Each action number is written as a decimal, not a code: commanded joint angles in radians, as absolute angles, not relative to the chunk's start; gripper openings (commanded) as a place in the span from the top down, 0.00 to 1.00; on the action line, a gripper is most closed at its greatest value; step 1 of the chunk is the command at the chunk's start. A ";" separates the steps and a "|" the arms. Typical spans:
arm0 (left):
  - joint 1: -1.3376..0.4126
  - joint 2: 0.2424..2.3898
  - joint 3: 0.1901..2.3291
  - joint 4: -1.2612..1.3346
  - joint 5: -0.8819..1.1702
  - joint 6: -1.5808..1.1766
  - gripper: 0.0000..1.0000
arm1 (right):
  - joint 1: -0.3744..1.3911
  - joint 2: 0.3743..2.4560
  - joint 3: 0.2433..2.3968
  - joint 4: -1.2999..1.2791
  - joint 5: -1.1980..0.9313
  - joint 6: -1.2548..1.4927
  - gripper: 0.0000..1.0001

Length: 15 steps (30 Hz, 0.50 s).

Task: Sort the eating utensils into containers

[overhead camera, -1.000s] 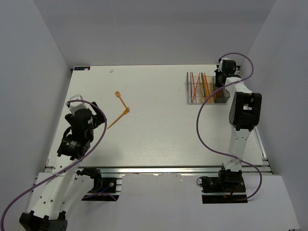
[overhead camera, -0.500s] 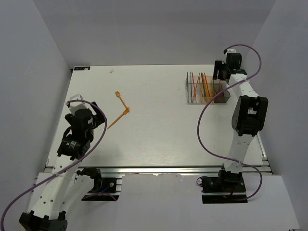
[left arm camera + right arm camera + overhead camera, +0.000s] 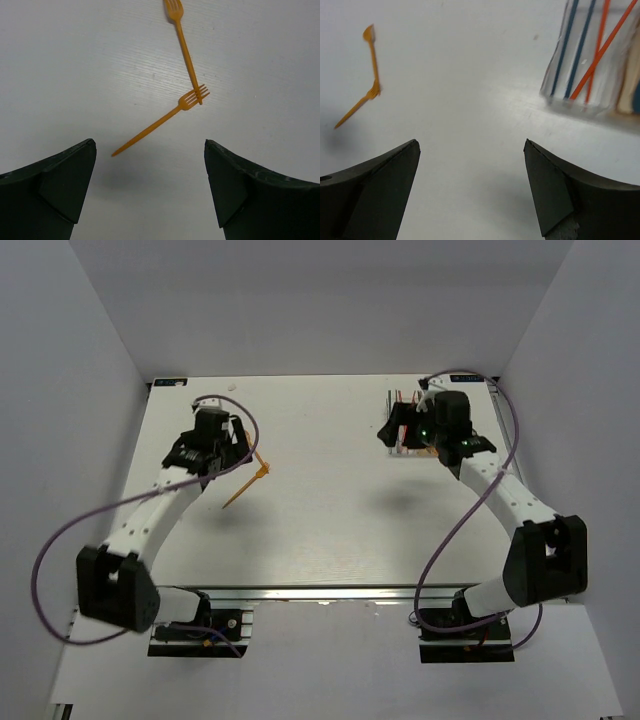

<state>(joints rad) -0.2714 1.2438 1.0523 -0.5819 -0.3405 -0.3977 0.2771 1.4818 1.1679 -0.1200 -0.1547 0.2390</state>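
While its arm half-hides the bins [image 3: 570, 102], the right hand [image 3: 471, 142] gapes empty. The left hand [image 3: 149, 143] gapes above two orange forks [image 3: 186, 55].

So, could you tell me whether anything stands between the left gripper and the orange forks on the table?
Nothing visible does. The left gripper hovers open over bare table, just short of the nearer orange fork. Note only that the handle end of the farther orange fork lies across the nearer one's tines.

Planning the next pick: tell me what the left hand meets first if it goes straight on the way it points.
Probably the nearer orange fork, lying just ahead of the left hand; its height above the table is unclear.
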 commanded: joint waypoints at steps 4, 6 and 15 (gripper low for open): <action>-0.201 1.561 1.129 -0.499 -0.115 -0.328 0.05 | 0.334 1.264 0.936 -0.032 -0.364 0.357 0.11; -0.201 1.609 1.152 -0.485 -0.052 -0.258 0.07 | 0.337 1.198 0.873 -0.040 -0.371 0.354 0.11; -0.201 1.796 1.183 -0.471 -0.017 -0.169 0.22 | 0.345 1.086 0.804 -0.054 -0.419 0.341 0.11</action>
<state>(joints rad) -0.1997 1.7927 1.1534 -0.4992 -0.0467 -0.2096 0.3428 1.1122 0.8104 -0.0933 -0.3790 0.3359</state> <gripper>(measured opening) 0.797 0.894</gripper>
